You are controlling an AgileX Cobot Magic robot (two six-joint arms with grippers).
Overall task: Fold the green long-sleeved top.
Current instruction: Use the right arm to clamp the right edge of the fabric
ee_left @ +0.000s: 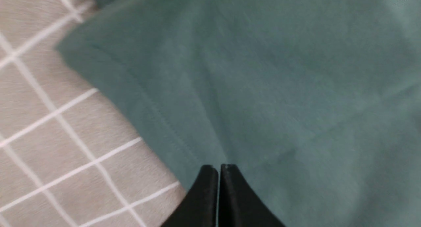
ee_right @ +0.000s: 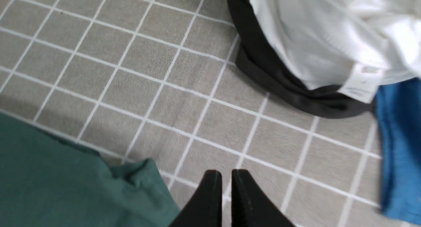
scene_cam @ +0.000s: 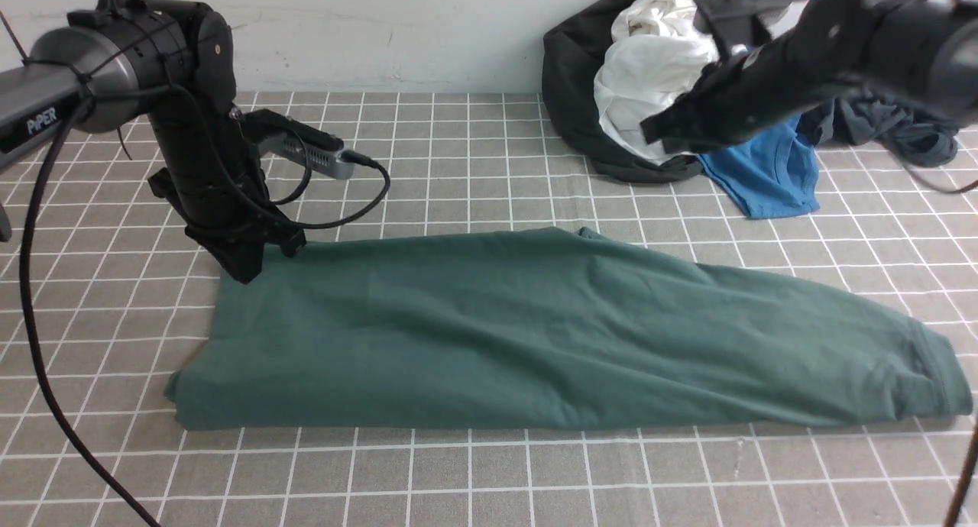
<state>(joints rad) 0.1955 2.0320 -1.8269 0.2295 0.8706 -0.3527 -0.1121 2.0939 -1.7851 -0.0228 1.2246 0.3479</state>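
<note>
The green long-sleeved top [scene_cam: 535,336] lies folded into a long band across the checked table, reaching from the left to near the right edge. My left gripper [scene_cam: 244,271] hovers above the top's far left corner. In the left wrist view its jaws are pressed together [ee_left: 219,167] over the green cloth [ee_left: 279,88], close to a hemmed edge; no cloth shows between them. My right gripper [scene_cam: 653,134] hangs raised in front of the clothes pile, blurred. Its jaws [ee_right: 226,172] stand nearly together over bare table, empty, with a corner of the top [ee_right: 49,181] beside them.
A clothes pile sits at the back right: a black garment [scene_cam: 573,76], a white one [scene_cam: 649,69], a bright blue tee [scene_cam: 764,172] and a dark grey garment [scene_cam: 901,130]. A wall closes the table's far side. The left arm's cable [scene_cam: 344,214] loops above the top's far edge.
</note>
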